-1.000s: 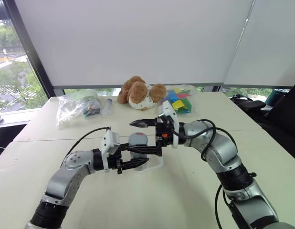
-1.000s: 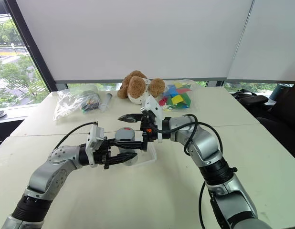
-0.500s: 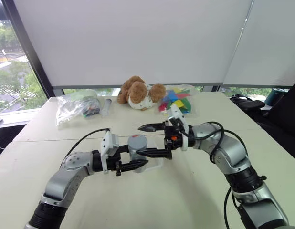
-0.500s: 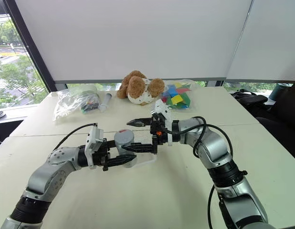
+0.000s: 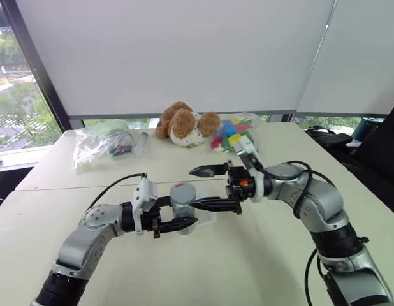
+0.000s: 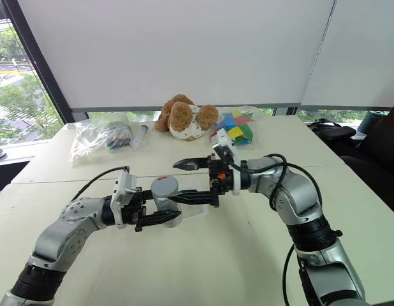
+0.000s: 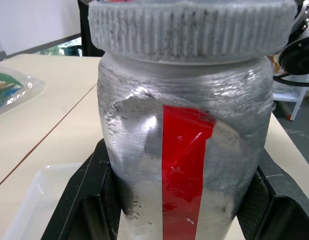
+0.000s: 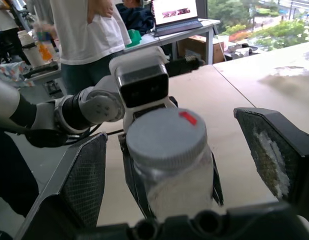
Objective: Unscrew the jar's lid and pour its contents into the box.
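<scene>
The silver-grey jar (image 5: 182, 207) with its red stripe (image 7: 182, 165) hangs upright over the table, my left gripper (image 5: 189, 213) shut on its body. Black fingers (image 7: 79, 200) press both sides of it. The ribbed grey lid (image 8: 166, 135) sits on the jar. My right gripper (image 5: 192, 187) points at the lid from the right and stands open, its fingers (image 8: 87, 175) on either side of the lid and apart from it. The clear box (image 5: 210, 220) lies on the table just under and beside the jar. The contents are hidden inside the jar.
At the back of the table lie a brown plush toy (image 5: 184, 124), a bag of coloured pieces (image 5: 236, 131), clear plastic bags (image 5: 100, 141) and a clear tube (image 5: 141, 141). A person (image 8: 89, 35) stands beyond the table in the right wrist view.
My right gripper has drawn back a little to the right from the lid and rolled slightly, still open. The left gripper and the jar have stayed in place.
</scene>
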`<state>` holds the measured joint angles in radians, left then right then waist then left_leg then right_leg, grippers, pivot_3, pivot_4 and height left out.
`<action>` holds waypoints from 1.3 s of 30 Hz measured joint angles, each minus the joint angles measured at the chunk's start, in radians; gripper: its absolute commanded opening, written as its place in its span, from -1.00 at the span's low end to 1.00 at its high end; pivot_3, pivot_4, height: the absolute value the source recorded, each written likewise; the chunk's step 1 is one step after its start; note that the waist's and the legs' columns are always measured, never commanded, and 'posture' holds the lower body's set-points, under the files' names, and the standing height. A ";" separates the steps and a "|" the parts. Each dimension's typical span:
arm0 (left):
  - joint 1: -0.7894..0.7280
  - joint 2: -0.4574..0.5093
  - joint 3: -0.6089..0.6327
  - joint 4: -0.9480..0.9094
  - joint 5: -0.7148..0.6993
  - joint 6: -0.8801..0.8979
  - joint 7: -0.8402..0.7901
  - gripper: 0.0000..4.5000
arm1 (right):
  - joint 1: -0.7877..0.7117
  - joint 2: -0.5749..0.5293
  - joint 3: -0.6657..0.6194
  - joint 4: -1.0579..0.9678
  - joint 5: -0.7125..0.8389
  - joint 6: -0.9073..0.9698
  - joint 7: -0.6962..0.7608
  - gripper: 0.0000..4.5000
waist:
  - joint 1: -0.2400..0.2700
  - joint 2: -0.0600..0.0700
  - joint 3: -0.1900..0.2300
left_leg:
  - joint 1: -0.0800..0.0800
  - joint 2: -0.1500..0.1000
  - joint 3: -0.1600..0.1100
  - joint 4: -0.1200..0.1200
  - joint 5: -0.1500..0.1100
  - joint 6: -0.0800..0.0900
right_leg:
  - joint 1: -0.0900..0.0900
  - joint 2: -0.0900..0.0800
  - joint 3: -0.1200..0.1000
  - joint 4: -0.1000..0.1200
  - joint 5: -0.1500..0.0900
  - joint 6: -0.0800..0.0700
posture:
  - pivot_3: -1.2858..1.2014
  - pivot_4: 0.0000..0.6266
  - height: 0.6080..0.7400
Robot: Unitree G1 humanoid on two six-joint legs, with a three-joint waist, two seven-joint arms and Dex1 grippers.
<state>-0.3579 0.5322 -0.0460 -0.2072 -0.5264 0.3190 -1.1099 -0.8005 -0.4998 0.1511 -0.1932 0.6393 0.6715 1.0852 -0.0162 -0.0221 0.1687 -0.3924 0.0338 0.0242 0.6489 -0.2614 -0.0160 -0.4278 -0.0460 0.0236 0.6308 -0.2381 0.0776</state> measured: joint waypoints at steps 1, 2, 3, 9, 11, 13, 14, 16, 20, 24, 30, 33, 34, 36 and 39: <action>0.000 -0.001 0.000 -0.001 0.000 0.000 0.000 -0.01 | -0.009 0.011 0.008 -0.001 -0.007 0.001 -0.007 0.97 | 0.001 0.000 0.000 | 0.000 0.000 0.000 0.000 0.000 0.000 | 0.000 0.000 0.000 0.000 0.000 0.000 | 0.03 -0.52 1.00; 0.000 -0.001 -0.001 -0.001 0.000 0.000 0.000 -0.01 | -0.017 0.022 0.021 -0.002 -0.013 0.004 -0.018 0.97 | 0.001 0.000 0.000 | 0.000 0.000 0.000 0.000 0.000 0.000 | 0.000 0.000 0.000 0.000 0.000 0.000 | 0.03 -0.52 1.00; 0.000 -0.001 -0.001 -0.001 0.000 0.000 0.000 -0.01 | -0.025 0.032 0.035 -0.002 -0.020 0.008 -0.026 0.97 | 0.001 0.000 0.000 | 0.000 0.000 0.000 0.000 0.000 0.000 | 0.000 0.000 0.000 0.000 0.000 0.000 | 0.03 -0.52 1.00; 0.000 -0.006 -0.002 0.000 0.000 -0.001 0.000 -0.01 | -0.054 0.080 0.100 0.032 -0.092 -0.004 -0.046 0.97 | 0.002 0.000 0.000 | 0.000 0.000 0.000 0.000 0.000 0.000 | 0.000 -0.001 0.000 0.000 0.000 0.000 | 0.03 -0.52 1.00; 0.000 -0.009 -0.002 0.000 0.000 -0.001 0.000 -0.01 | -0.065 0.091 0.105 0.051 -0.107 -0.006 -0.048 0.97 | 0.002 0.000 0.000 | 0.000 0.000 0.000 0.000 0.000 0.000 | 0.000 0.000 0.000 0.000 0.000 0.000 | 0.03 -0.52 1.00; 0.000 -0.007 -0.002 -0.001 0.001 -0.002 0.000 -0.01 | -0.075 0.092 0.104 0.064 -0.110 -0.013 -0.043 0.97 | 0.002 0.000 0.000 | 0.000 0.000 0.000 0.000 0.000 0.000 | 0.000 0.000 0.000 0.000 0.000 0.000 | 0.03 -0.52 1.00; 0.002 -0.005 -0.004 -0.001 0.001 -0.003 -0.002 -0.01 | -0.075 0.091 0.103 0.066 -0.109 -0.017 -0.032 0.97 | 0.002 0.000 0.000 | 0.000 0.000 0.000 0.000 0.000 0.000 | 0.000 0.000 0.000 0.000 0.000 0.000 | 0.03 -0.52 1.00; 0.009 -0.003 -0.006 -0.002 0.002 -0.003 -0.003 -0.01 | -0.075 0.084 0.097 0.073 -0.106 -0.022 -0.011 0.97 | 0.002 0.000 0.000 | 0.000 0.000 0.000 0.000 0.000 0.000 | 0.000 0.000 0.000 0.000 0.000 0.000 | 0.03 -0.52 1.00; 0.012 -0.002 -0.009 -0.002 0.002 -0.003 -0.002 -0.01 | -0.075 0.061 0.092 0.081 -0.105 -0.022 0.017 0.97 | 0.002 0.000 0.000 | 0.000 0.000 0.000 0.000 0.000 0.000 | 0.000 0.000 0.000 0.000 0.000 0.000 | 0.03 -0.52 1.00; 0.012 -0.002 -0.010 -0.002 0.002 -0.003 0.000 -0.01 | -0.075 0.052 0.087 0.087 -0.104 -0.023 0.030 0.97 | 0.002 0.000 0.000 | 0.000 0.000 0.000 0.000 0.000 0.000 | 0.000 0.000 0.000 0.000 0.000 0.000 | 0.03 -0.52 1.00; 0.012 -0.002 -0.010 -0.002 0.002 -0.003 0.001 -0.01 | -0.057 0.040 0.069 0.088 -0.103 -0.029 0.051 0.97 | 0.002 0.000 0.000 | 0.000 0.000 0.000 0.000 0.000 0.000 | 0.000 0.000 0.000 0.000 0.000 0.000 | 0.03 -0.52 1.00; 0.012 -0.001 -0.010 -0.002 0.002 -0.003 0.000 -0.01 | -0.038 0.031 0.065 0.092 -0.103 -0.038 0.068 0.97 | 0.002 0.000 0.000 | 0.000 0.000 0.000 0.000 0.000 0.000 | 0.000 0.000 0.000 0.000 0.000 0.000 | 0.03 -0.52 1.00; 0.012 -0.001 -0.010 -0.002 0.002 -0.003 0.000 -0.01 | -0.034 0.027 0.064 0.096 -0.103 -0.041 0.076 0.97 | 0.002 0.000 0.000 | 0.000 0.000 0.000 0.000 0.000 0.000 | 0.000 0.000 0.000 0.000 0.000 0.000 | 0.03 -0.52 1.00; 0.012 0.000 -0.010 -0.002 0.002 -0.003 0.000 -0.01 | -0.027 0.014 0.055 0.104 -0.103 -0.050 0.093 0.97 | 0.002 0.000 0.000 | 0.000 0.000 0.000 0.000 0.000 0.000 | 0.000 0.000 0.000 0.000 0.000 0.000 | 0.03 -0.52 1.00; 0.012 0.003 -0.010 -0.002 0.002 -0.003 0.000 -0.01 | -0.025 0.010 0.041 0.117 -0.101 -0.063 0.113 0.97 | 0.002 0.000 0.000 | 0.000 0.000 0.000 0.000 0.000 0.000 | 0.000 0.000 0.000 0.000 0.000 0.000 | 0.03 -0.52 1.00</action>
<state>-0.3460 0.5353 -0.0560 -0.2094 -0.5249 0.3158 -1.1100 -0.8255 -0.4898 0.1916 -0.0764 0.5379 0.6089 1.1982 -0.0141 -0.0220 0.1687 -0.3927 0.0336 0.0244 0.6489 -0.2615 -0.0160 -0.4278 -0.0463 0.0236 0.6306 -0.2381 0.0776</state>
